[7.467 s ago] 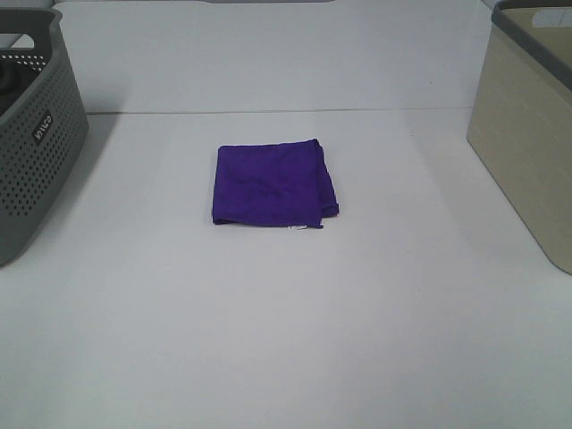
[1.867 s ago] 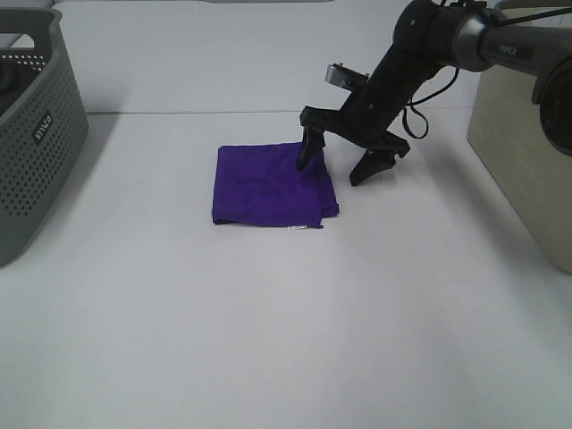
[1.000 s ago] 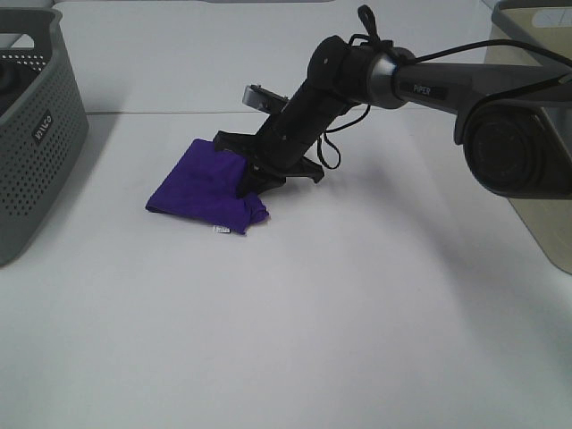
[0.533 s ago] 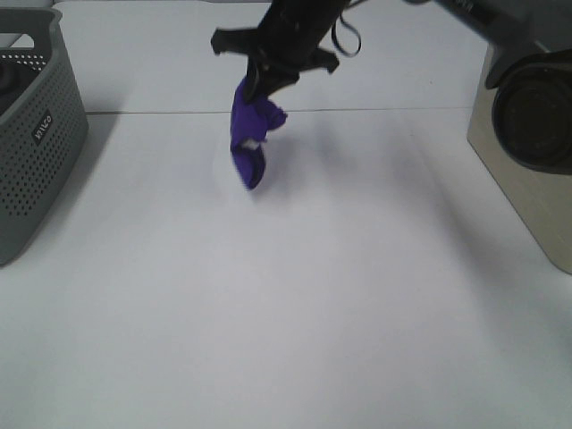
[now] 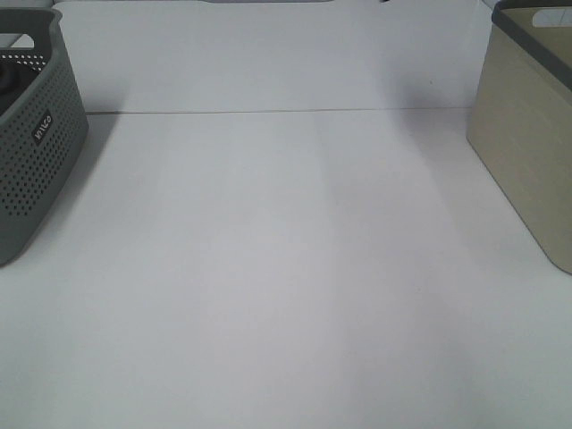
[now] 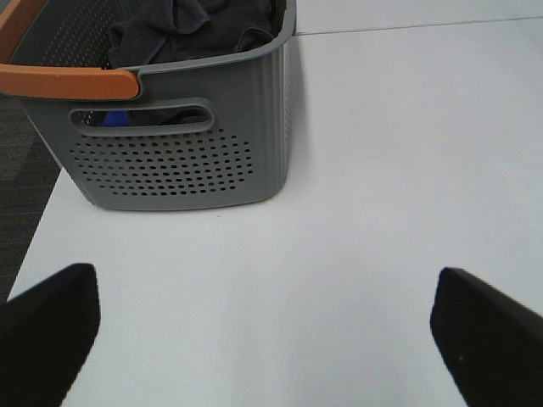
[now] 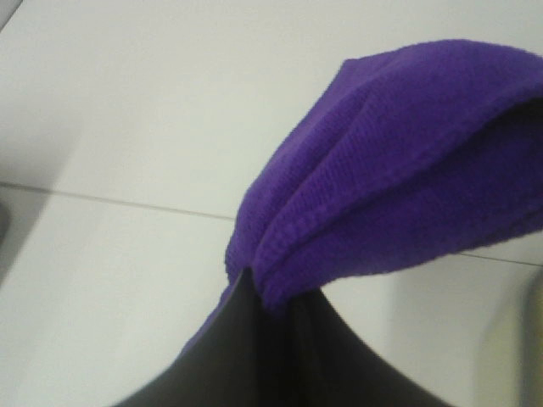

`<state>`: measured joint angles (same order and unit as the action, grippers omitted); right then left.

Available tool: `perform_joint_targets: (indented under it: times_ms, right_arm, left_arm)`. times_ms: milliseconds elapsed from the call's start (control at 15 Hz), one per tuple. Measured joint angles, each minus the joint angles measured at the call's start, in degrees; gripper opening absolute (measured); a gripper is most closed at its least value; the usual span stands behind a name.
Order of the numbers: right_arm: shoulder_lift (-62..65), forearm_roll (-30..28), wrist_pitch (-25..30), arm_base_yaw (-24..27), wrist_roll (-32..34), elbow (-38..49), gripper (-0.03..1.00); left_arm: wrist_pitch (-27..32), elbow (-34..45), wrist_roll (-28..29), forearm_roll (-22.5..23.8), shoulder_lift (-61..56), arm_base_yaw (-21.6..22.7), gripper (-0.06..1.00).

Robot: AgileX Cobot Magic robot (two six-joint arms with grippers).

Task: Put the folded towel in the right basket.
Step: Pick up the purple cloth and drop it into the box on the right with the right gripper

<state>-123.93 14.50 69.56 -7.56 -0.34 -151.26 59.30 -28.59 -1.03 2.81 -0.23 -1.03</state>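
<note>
The purple folded towel (image 7: pixel 399 178) fills the right wrist view. It hangs bunched from my right gripper (image 7: pixel 270 314), whose dark jaws are shut on its lower edge, well above the white table. Neither the towel nor either arm shows in the exterior high view. The right basket (image 5: pixel 527 134), beige with a grey rim, stands at the right edge of the table. My left gripper (image 6: pixel 267 331) is open and empty above the table, near the grey basket.
The grey perforated left basket (image 5: pixel 36 134) stands at the table's left edge. In the left wrist view this basket (image 6: pixel 182 161) has an orange handle and holds dark clothes. The white table (image 5: pixel 286 268) lies between the two baskets.
My right gripper closed on the towel, dragged it left, then lifted it up and out of the exterior high view. The spot where it lay is now bare.
</note>
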Motion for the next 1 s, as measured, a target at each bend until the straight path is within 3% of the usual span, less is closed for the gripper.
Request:
perform_joint_targets:
  times_ms: [200, 400, 600, 1000]
  right_arm:
    - [1.89, -1.66, 0.06, 10.60, 0.00, 0.00, 0.07]
    - [2.41, -1.72, 0.06, 17.48, 0.00, 3.32, 0.07]
    - [2.98, -4.98, 0.29, 23.03, -0.11, 15.07, 0.07]
    - [2.98, -10.37, 0.52, 23.26, -0.52, 21.31, 0.07]
  left_arm:
    - [0.00, 0.00, 0.00, 0.00, 0.00, 0.00, 0.99]
    - [0.00, 0.00, 0.00, 0.00, 0.00, 0.00, 0.99]
    - [0.00, 0.00, 0.00, 0.00, 0.00, 0.00, 0.99]
    - [0.00, 0.00, 0.00, 0.00, 0.00, 0.00, 0.99]
